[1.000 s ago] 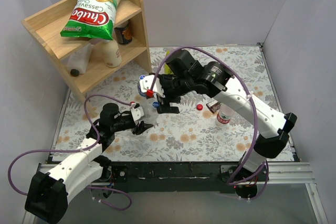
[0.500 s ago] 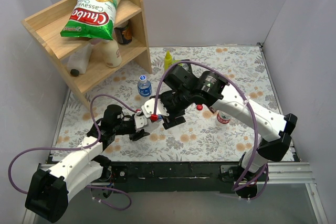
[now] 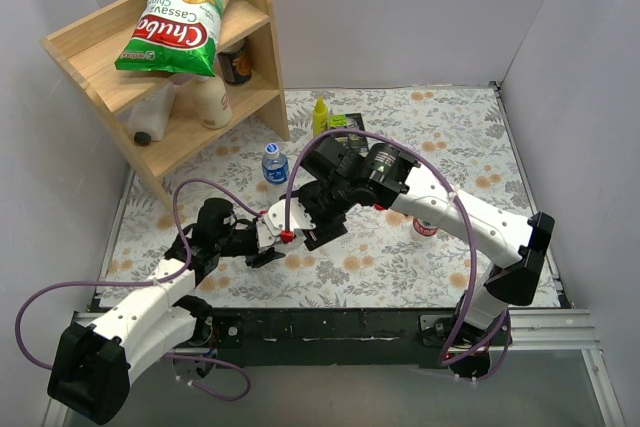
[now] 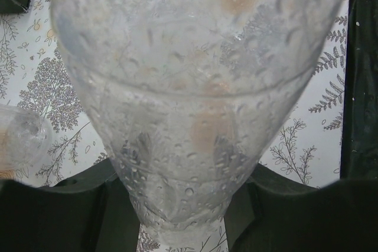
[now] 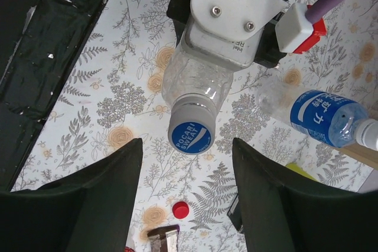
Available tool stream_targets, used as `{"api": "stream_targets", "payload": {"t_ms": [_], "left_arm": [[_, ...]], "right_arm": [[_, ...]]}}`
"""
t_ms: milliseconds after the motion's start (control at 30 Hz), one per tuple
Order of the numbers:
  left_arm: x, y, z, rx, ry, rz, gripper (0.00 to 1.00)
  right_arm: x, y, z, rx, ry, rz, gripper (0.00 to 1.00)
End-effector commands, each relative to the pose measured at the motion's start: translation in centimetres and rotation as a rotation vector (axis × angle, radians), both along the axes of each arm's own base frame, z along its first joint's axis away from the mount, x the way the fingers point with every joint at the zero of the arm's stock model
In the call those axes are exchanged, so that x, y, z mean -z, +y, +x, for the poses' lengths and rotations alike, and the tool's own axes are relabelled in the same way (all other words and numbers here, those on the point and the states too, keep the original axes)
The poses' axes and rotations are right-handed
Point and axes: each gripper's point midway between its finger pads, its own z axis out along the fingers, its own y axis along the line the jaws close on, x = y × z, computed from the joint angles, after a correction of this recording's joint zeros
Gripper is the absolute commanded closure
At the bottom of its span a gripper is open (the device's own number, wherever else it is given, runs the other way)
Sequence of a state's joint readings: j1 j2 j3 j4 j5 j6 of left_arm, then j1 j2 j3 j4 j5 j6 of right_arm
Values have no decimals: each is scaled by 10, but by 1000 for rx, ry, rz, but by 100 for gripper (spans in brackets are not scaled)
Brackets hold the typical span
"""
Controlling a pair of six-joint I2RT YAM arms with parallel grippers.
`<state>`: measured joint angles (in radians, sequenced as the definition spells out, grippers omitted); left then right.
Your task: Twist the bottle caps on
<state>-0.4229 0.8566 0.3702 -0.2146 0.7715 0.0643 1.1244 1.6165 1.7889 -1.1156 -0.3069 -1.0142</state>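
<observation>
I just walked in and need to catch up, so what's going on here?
The left gripper holds an unlabelled clear bottle with a blue cap sitting on its neck. The right gripper is open, its fingers either side of that cap, apparently set to twist it. How tight it is can't be seen. A red cap lies loose on the table.

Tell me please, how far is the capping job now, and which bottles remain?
Done, apparently: the blue-labelled bottle stands with a blue top. In hand: the left jaws are shut on the unlabelled bottle, a blue cap sits on its neck, and the right jaws are open around it; its tightness cannot be judged. Left: the red cap lies loose, so the red-and-white bottle probably waits.
</observation>
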Motion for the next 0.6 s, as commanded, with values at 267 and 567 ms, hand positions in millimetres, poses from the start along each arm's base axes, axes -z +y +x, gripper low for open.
{"api": "stream_targets", "payload": {"t_ms": [267, 567], "left_arm": [[-18, -7, 1, 39, -43, -31, 100], [-24, -8, 5, 17, -57, -58, 100]], "right_arm": [[0, 12, 0, -55, -22, 23, 46], [8, 12, 8, 15, -34, 44, 67]]}}
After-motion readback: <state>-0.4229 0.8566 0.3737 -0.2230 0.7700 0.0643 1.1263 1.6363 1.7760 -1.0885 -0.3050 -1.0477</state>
